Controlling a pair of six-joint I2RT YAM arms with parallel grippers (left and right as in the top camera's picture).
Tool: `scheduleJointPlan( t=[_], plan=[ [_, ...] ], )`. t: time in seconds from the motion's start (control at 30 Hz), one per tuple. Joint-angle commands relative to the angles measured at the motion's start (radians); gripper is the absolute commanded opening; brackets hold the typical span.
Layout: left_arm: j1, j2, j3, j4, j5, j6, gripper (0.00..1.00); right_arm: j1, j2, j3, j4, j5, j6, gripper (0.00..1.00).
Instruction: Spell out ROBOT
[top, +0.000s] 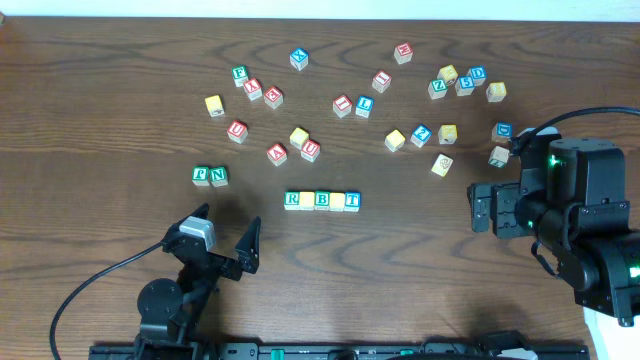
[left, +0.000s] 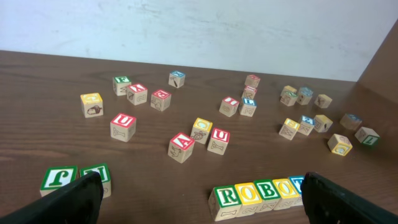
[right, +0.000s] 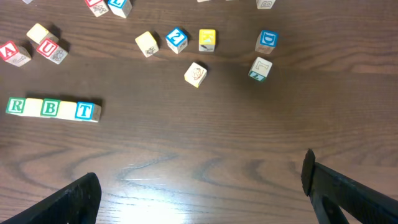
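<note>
A row of letter blocks (top: 321, 200) reading R, O, B, O, T lies at the table's centre; it also shows in the left wrist view (left: 261, 194) and the right wrist view (right: 53, 108). My left gripper (top: 222, 243) is open and empty, near the front, to the left of and nearer than the row (left: 199, 202). My right gripper (top: 482, 208) is open and empty at the right side, over bare table (right: 199, 193).
Many loose letter blocks lie scattered across the far half of the table, such as a red U (top: 311, 150) and a blue D (top: 502, 130). Two green blocks (top: 211, 176) sit left of the row. The right arm's body (top: 585, 230) fills the right edge.
</note>
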Motion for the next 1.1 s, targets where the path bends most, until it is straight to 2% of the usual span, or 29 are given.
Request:
scheduleJointPlan(
  t=[0.0,0.17,0.2,0.23,0.33,0.43,0.6,1.07],
  plan=[
    [0.005,-0.01,-0.028,-0.009,-0.01,0.009,0.99,-0.006,-0.005,0.015,0.0,0.002,-0.011,0.99],
    [0.005,-0.01,-0.029,0.029,-0.026,0.01,1.0,-0.006,-0.005,0.015,0.0,0.002,-0.011,0.99],
    [0.005,-0.01,-0.034,0.076,-0.047,0.01,1.0,-0.006,-0.005,0.015,0.0,0.002,-0.011,0.99],
    [0.005,-0.01,-0.053,0.248,-0.099,0.013,1.0,-0.006,-0.005,0.015,0.0,0.002,-0.011,0.99],
    [0.005,-0.01,-0.056,0.315,-0.108,0.084,1.0,-0.006,-0.005,0.015,0.0,0.002,-0.011,0.99],
    [0.005,-0.01,-0.056,0.258,-0.108,0.118,1.0,-0.006,-0.005,0.015,0.0,0.002,-0.011,0.99],
    [0.005,-0.01,-0.056,0.042,-0.106,0.117,1.0,-0.006,-0.005,0.015,0.0,0.002,-0.011,0.99],
    [0.016,-0.009,-0.056,0.046,-0.114,0.121,1.0,-0.006,-0.005,0.015,0.0,0.002,-0.011,0.99]
  ],
)
